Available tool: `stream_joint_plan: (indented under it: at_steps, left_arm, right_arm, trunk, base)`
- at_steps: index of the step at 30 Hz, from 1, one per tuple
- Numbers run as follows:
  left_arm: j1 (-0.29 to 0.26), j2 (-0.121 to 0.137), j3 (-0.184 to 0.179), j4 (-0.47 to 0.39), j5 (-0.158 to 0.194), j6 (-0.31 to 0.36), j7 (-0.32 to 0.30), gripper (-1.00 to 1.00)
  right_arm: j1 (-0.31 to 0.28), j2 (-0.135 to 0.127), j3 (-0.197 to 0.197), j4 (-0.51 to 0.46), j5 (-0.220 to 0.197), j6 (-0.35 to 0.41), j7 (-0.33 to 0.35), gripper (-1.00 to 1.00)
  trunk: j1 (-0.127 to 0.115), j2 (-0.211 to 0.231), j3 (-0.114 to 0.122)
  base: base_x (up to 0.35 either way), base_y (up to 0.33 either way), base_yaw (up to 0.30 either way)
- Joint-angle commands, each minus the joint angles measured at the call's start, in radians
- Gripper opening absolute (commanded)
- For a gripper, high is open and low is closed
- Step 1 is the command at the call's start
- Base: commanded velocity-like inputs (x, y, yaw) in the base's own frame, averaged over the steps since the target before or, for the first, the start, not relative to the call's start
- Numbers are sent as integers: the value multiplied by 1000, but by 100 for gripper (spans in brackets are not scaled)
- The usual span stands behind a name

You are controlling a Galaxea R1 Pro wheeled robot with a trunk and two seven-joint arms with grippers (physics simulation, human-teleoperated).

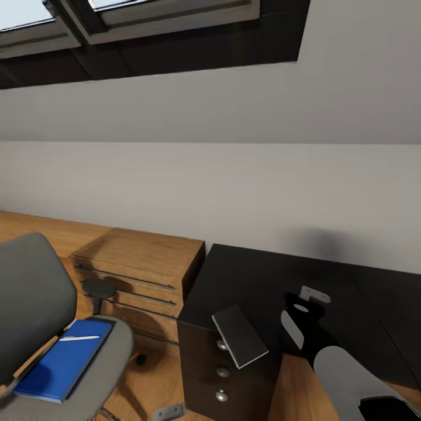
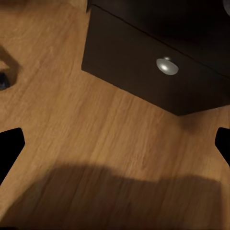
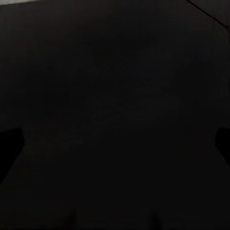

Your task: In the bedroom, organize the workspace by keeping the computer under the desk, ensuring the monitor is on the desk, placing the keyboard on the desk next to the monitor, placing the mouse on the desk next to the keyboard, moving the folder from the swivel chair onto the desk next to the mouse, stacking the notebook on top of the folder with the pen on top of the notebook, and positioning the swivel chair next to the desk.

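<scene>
Found the left gripper nearest, low over the plank floor in front of the desk's drawer unit. Saw its dark fingertips set wide apart with nothing between them.

Noted the folder to the left, lying flat on the seat of the swivel chair, with a thin white pen across its far end. Read the folder's long axis as running from near left to far right, toward the desk.

Found the notebook further right, already on the near left corner of the desk and jutting a little over the edge above the knobs.

Saw the right gripper just right of the notebook, over the black top, fingers spread and empty.

Judged the folder to lie well left of that gripper, with the chair on the left arm's side, so took the left arm for the nearer one. Reckoned the loose pen might slide off if the folder were tipped.

Saw the low wooden cabinet beyond, then the pale wall and the skylight.
</scene>
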Motion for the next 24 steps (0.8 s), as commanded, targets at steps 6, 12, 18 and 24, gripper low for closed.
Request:
stream_joint_plan:
  at_steps: [6,12,18,24]
  left_arm:
    - [-1,1,-6,-2,5,3,9,100]
    - [-1,0,-6,-2,5,2,9,100]
    - [-1,0,-6,-2,5,2,9,100]
    - [-1,0,-6,-2,5,2,9,100]
  right_arm:
    - [1,-2,7,-37,-8,11,-8,100]
    - [2,-2,7,-52,-8,30,-9,100]
    - [4,-2,7,-84,-9,38,-9,100]
    - [6,-3,6,-115,-11,78,-10,100]
  trunk:
    - [0,-1,-4]
    - [0,-1,-7]
    - [0,-1,-10]
    - [0,-1,-13]
  base:
    - [0,0,278]
    - [0,0,276]
    - [0,0,276]
    - [0,0,275]
